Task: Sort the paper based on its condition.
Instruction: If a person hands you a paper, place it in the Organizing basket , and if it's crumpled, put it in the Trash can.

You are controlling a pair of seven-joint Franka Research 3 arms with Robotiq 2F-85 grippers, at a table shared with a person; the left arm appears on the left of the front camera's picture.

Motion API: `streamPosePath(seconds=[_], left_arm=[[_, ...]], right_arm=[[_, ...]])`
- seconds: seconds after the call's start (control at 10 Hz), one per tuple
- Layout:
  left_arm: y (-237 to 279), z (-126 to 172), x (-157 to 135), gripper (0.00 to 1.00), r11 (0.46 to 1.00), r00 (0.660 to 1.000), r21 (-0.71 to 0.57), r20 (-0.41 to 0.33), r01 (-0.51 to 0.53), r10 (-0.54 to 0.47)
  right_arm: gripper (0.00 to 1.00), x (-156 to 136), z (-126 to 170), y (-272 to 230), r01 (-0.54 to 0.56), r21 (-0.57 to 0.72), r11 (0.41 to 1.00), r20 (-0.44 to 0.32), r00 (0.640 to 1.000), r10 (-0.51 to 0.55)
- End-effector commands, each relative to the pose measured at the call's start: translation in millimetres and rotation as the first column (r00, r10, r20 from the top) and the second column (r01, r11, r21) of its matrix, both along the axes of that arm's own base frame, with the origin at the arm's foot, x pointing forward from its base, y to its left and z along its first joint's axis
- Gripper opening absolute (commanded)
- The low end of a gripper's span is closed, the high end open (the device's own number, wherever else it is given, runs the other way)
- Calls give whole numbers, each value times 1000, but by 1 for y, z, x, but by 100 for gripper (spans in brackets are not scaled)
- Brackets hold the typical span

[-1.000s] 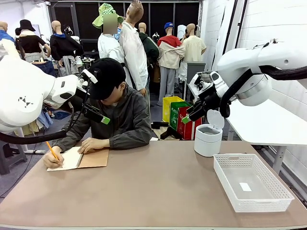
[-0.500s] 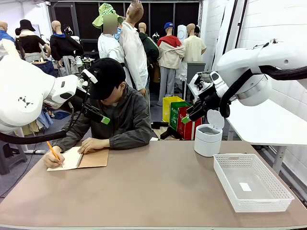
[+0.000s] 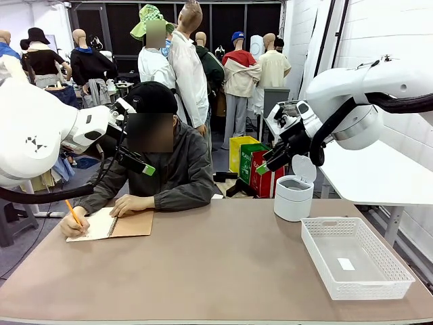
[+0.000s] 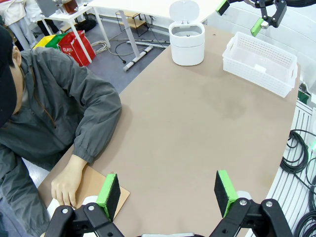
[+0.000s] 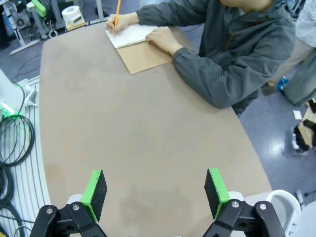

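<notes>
The paper point(image 3: 92, 224) is the white page of an open notebook point(image 3: 132, 224) at the far left of the surface point(image 3: 223, 271). It lies flat under the person point(image 3: 169, 172), who has a pencil point(image 3: 73, 212) on it and a palm resting on the spiral edge. The notebook's long side runs left to right along the far edge. It is not yet a loose sheet, so I judge that sorting waits until the page is torn out and set down or handed over. The left hand point(image 4: 168, 190) is much the nearer: it hangs raised just above and beside the notebook, whose tan corner shows by one of its pads in the left wrist view. Its jaws are spread wide, grasping and touching nothing. The right hand point(image 5: 155, 190) is well apart at the far right, raised above a lidded white bin point(image 3: 293, 196), also released and bare, looking back across the surface toward the page. A white mesh basket point(image 3: 365, 290) sits at the near right, on the right arm's side, with only a small white slip on its floor.
</notes>
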State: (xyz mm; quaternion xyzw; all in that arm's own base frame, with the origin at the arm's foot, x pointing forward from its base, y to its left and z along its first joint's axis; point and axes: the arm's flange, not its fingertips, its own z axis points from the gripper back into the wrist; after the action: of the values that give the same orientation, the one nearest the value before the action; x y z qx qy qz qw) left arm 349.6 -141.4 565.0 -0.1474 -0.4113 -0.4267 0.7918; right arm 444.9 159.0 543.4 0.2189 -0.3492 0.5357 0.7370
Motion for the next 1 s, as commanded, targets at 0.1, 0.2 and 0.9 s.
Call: streamPosePath(seconds=[0.1, 0.2, 0.9], left_arm=[[1, -1, 0, 100, 1000, 1000, -5, -11, -2, 2], [1, -1, 0, 100, 1000, 1000, -5, -11, -2, 2], [1, -1, 0, 100, 1000, 1000, -5, -11, -2, 2]], right_arm=[[100, 0, 0, 1, 10, 18, 1000, 8, 1000, -10], [100, 0, 0, 1, 10, 18, 1000, 8, 1000, -10], [100, 0, 0, 1, 10, 18, 1000, 8, 1000, -10]])
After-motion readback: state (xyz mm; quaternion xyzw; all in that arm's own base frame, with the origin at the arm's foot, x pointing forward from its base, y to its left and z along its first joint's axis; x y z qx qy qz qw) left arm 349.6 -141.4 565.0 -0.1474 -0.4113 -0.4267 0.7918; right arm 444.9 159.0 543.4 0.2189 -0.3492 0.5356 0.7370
